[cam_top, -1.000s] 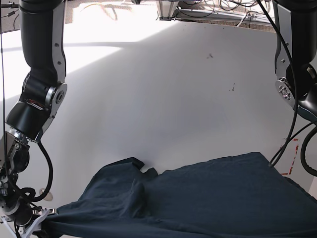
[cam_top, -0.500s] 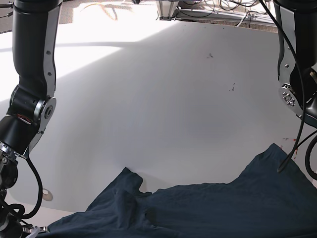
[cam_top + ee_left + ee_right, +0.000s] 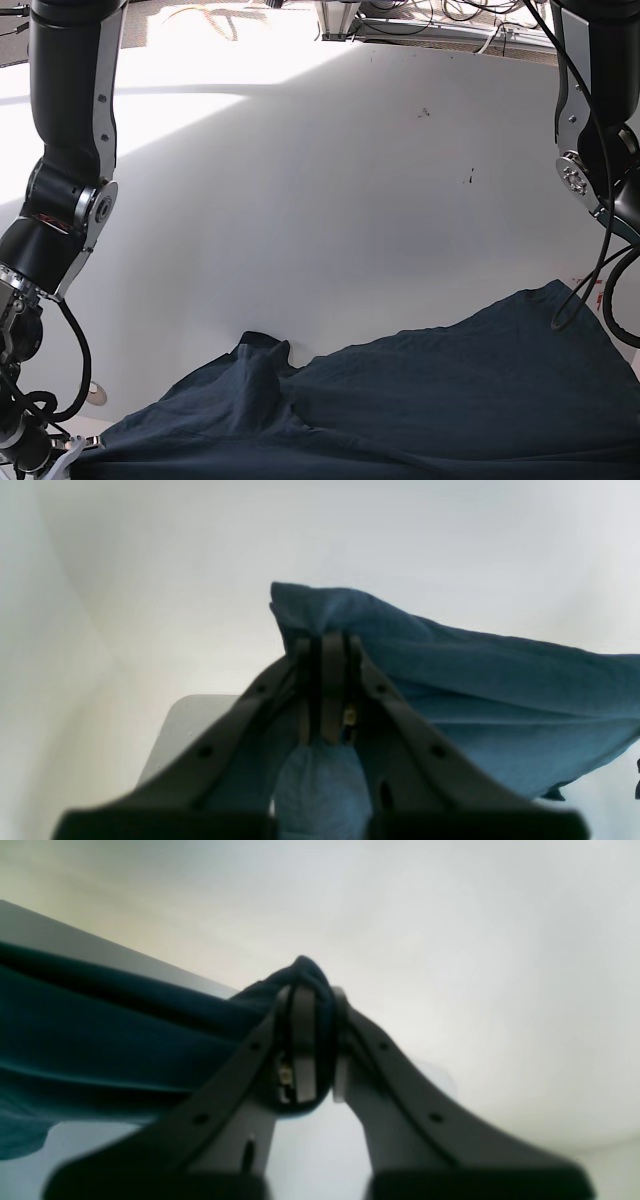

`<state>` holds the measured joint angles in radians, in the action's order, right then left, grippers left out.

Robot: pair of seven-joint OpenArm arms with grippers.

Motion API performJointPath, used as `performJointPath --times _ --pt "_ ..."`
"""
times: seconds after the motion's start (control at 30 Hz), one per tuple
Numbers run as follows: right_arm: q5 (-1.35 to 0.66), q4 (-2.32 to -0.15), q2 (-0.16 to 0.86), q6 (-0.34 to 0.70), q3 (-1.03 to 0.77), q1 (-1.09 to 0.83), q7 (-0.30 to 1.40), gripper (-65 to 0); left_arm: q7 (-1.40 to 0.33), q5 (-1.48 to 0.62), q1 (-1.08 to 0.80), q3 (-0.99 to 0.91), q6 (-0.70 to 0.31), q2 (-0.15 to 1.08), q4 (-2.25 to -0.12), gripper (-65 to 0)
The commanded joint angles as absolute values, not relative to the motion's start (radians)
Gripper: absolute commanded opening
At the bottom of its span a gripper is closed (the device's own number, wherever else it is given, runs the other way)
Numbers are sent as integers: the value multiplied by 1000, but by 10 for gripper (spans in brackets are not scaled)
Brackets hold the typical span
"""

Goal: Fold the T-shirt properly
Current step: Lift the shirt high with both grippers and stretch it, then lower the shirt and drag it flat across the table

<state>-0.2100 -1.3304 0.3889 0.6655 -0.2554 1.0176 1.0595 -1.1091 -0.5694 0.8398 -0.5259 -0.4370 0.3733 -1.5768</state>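
Observation:
The dark navy T-shirt (image 3: 420, 400) stretches across the near edge of the white table (image 3: 300, 200), with a crumpled sleeve fold near its left part. In the left wrist view my left gripper (image 3: 327, 647) is shut on a bunched corner of the T-shirt (image 3: 475, 680), which trails off to the right. In the right wrist view my right gripper (image 3: 311, 1000) is shut on another bunched corner, and the T-shirt (image 3: 100, 1040) hangs away to the left. The base view shows only the wrist end of the right gripper (image 3: 68, 455) at the bottom left. The left gripper is outside that view.
Both black arms stand at the table's sides, one on the left (image 3: 70, 180) and one on the right (image 3: 595, 150). Cables (image 3: 420, 20) lie behind the far edge. A red tape mark (image 3: 592, 285) is at the right edge, and a small round spot (image 3: 95, 395) lies near the left arm.
The shirt's right corner has lifted and shifted right. The arm on the view's left has risen a little. Both grips stay shut.

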Motion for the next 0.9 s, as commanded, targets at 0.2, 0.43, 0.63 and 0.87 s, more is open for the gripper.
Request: performJointPath --times 0.2,0.43,0.63,0.87 --pt "-208 -1518 404 668 -329 857 1150 -650 -1076 -570 751 -532 -435 387 -1596 -650" --pt "-208 -1658 397 670 -403 578 1179 -650 -1076 -633 572 -545 -435 389 -1601 -650" --pt "-209 -1799 315 670 -461 328 1179 -650 -1076 -719 381 -615 -435 390 -1601 -650" --pt "-209 -1923 232 670 -499 119 1179 -650 -1076 -777 180 -648 -435 390 -1613 -650"
